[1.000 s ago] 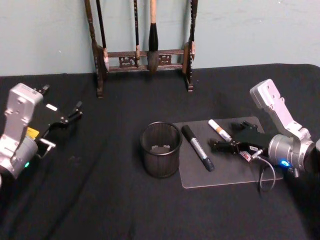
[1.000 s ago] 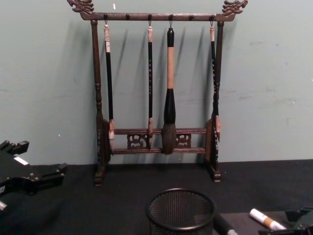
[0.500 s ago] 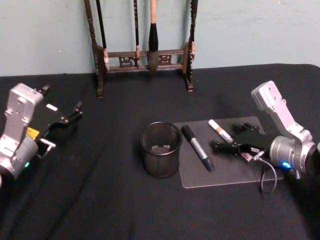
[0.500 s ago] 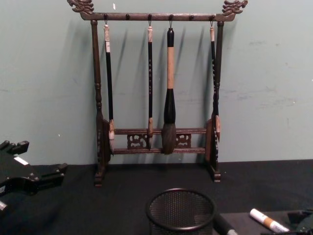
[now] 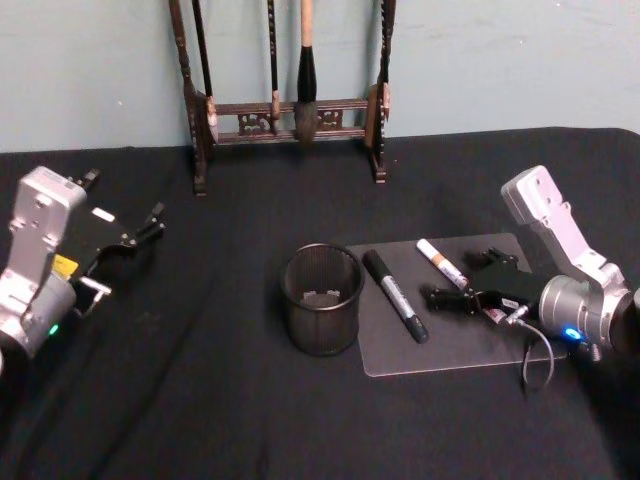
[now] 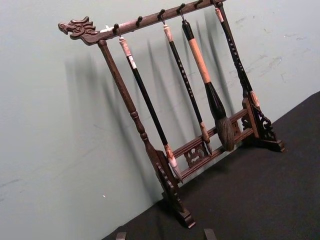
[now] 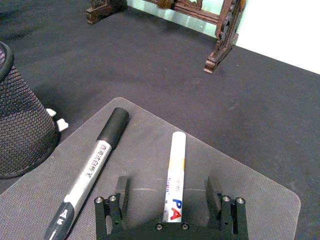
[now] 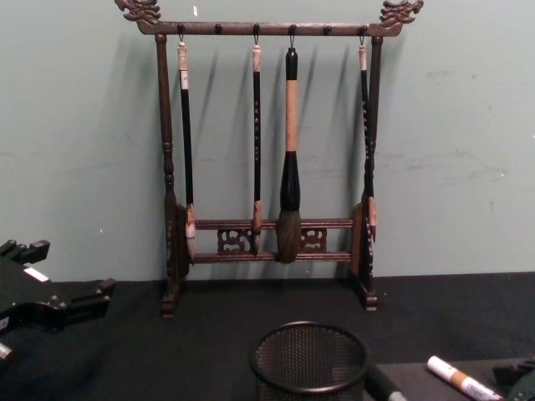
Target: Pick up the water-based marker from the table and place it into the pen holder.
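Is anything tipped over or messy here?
Nothing stands out. The pen holder stands upright, the black marker and white marker lie flat on the grey mat, and brushes hang straight on the brush rack. The right claw is open by the white marker; the left claw sits far left.

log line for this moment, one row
right end effector open, fingers flanking white marker | left end effector open, parked left | pen holder upright
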`<state>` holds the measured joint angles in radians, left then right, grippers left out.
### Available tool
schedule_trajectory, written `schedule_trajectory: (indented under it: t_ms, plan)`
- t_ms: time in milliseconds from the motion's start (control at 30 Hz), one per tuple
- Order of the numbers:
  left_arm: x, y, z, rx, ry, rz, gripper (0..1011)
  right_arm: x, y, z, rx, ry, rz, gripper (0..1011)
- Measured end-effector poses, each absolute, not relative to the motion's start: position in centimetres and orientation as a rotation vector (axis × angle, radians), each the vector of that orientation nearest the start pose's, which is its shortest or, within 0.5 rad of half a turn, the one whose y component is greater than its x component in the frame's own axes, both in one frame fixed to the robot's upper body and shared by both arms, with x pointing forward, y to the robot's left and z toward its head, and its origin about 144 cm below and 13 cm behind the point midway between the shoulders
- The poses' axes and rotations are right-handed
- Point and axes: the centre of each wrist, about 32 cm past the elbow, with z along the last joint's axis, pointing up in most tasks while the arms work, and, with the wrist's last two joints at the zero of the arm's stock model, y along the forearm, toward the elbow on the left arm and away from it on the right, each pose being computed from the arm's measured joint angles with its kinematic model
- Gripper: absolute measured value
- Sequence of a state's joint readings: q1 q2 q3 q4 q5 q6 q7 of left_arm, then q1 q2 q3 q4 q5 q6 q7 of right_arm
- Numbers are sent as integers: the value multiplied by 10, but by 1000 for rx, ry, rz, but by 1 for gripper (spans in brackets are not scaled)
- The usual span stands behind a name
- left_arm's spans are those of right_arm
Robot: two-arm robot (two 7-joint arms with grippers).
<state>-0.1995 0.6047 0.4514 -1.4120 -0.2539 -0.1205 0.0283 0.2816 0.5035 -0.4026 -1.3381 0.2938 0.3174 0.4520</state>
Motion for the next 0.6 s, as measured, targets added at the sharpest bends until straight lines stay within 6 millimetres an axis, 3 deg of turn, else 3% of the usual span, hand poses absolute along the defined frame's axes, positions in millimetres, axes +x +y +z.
schedule_trajectory:
  t_ms: [433, 600]
  plan:
    - [489, 310, 1140, 304, -285, 1248, 1001, 518, -299, 1149, -506, 174, -900, 1003]
    - [489, 310, 1140, 304, -285, 1248, 1001, 518, -299, 1149, -506, 174, -900, 902]
